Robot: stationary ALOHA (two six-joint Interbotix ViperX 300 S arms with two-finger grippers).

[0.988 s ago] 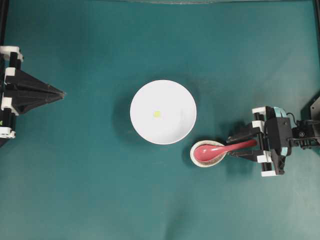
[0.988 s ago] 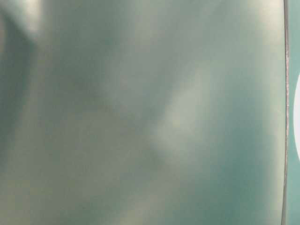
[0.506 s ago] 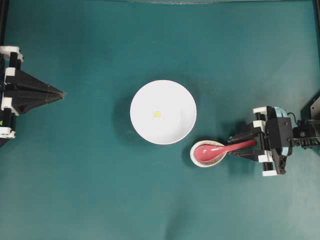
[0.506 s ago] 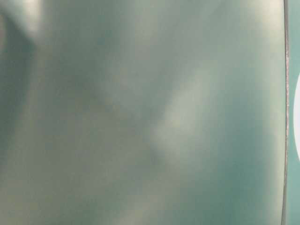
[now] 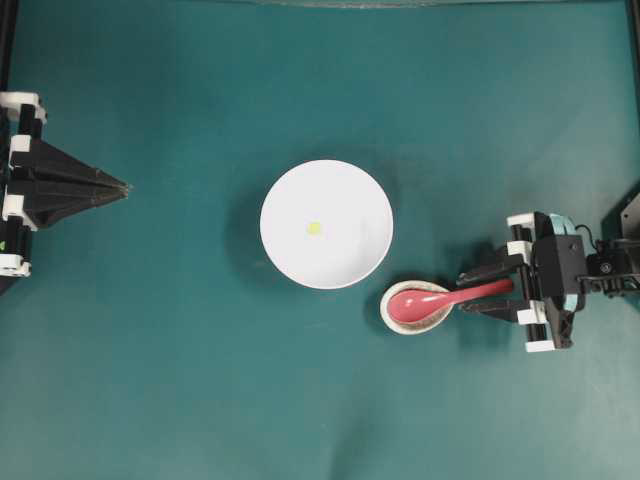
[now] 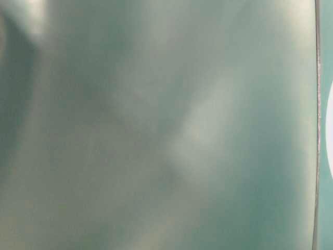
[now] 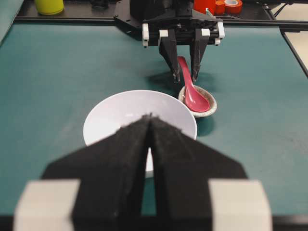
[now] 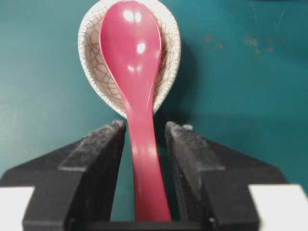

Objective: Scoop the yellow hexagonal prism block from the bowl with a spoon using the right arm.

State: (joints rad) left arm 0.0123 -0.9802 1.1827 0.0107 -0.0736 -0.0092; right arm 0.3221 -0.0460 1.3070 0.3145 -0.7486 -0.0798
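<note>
Overhead: yellow block (image 5: 314, 228) sits in the white bowl (image 5: 345, 190); the right gripper (image 5: 470, 289) straddles the spoon (image 5: 440, 297) handle, scoop in the spoon rest (image 5: 394, 318), right of the bowl. Left gripper (image 5: 122, 186) far left, clenched. Right wrist: fingers (image 8: 108, 149) flank the handle with gaps either side, not pinching.

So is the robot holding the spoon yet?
Not yet. The right gripper has its open fingers on both sides of the spoon handle, with gaps showing. The left gripper is shut and empty.

Pale-yellow block (image 5: 314, 228) lies in white bowl (image 5: 350, 260); pink-red spoon (image 5: 430, 298) just beside.
</note>
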